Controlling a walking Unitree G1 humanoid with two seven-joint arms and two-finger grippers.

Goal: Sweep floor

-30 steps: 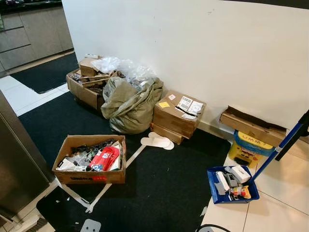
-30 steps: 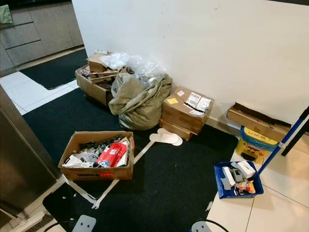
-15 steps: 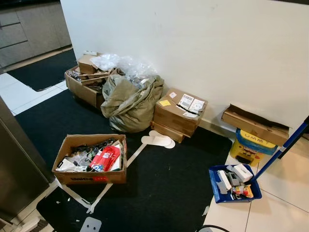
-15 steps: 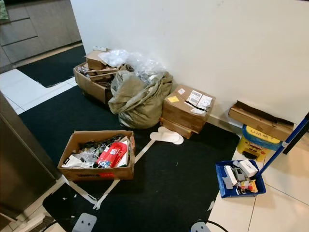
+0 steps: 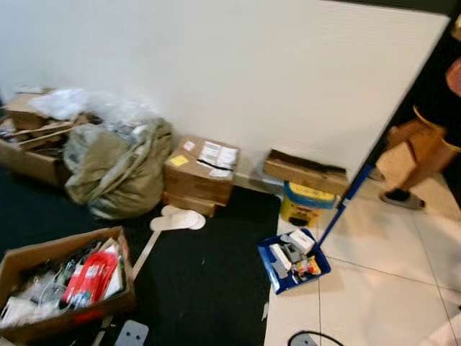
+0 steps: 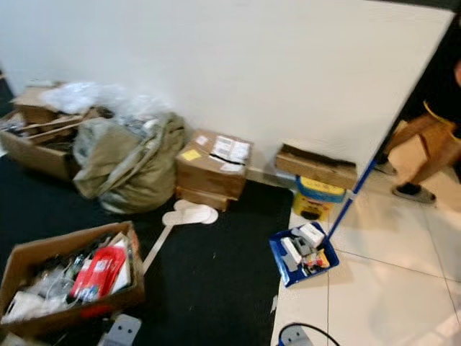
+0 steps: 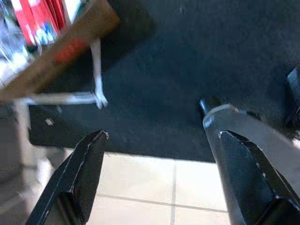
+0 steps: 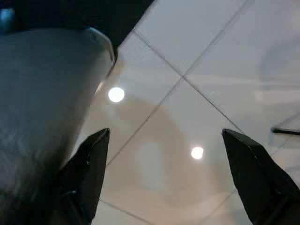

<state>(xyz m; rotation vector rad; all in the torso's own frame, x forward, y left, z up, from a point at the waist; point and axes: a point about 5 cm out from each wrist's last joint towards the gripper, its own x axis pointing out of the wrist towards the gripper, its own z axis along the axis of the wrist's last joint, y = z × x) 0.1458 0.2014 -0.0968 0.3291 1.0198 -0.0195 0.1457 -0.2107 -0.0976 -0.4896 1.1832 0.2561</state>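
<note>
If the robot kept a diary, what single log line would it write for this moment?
task: sweep floor | dustpan handle leaning on wall, untouched | left gripper open over black mat | right gripper open over tiles | person at right

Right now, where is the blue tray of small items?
In the left eye view the blue tray sits on the white tile right of centre, beside the black carpet's edge, below the yellow container.
</note>
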